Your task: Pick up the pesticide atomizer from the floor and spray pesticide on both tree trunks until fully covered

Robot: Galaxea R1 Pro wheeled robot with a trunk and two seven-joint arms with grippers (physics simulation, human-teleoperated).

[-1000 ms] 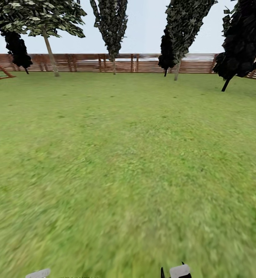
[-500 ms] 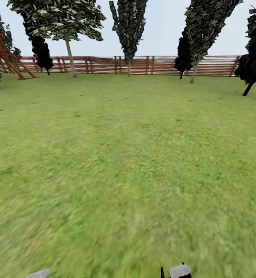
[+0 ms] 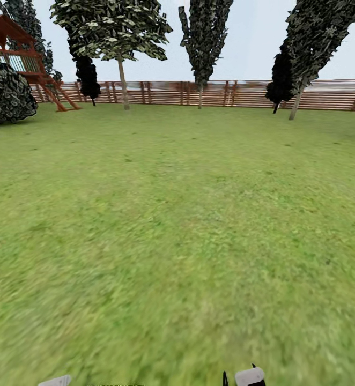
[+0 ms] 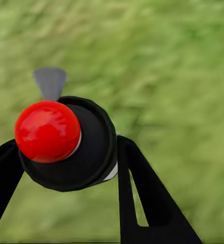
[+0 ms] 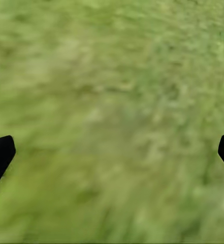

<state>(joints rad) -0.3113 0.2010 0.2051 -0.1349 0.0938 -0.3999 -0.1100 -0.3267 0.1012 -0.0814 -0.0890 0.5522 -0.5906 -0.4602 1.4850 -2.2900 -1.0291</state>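
View swung left, left gripper [image 4: 66, 168] clasps pesticide atomizer [image 4: 66, 145]

The pesticide atomizer [image 4: 66, 145] sits left of centre in the left wrist view: a round black body with a glossy red top and a grey nozzle, seen end-on, clamped between the left gripper [image 4: 71, 168]'s black fingers; in the head view's upper left stands a tree [image 3: 113, 32] with a light-green crown; its pale bare trunk [image 3: 123, 86] is upright before the fence; green lawn [image 3: 177, 225] fills the frame below.
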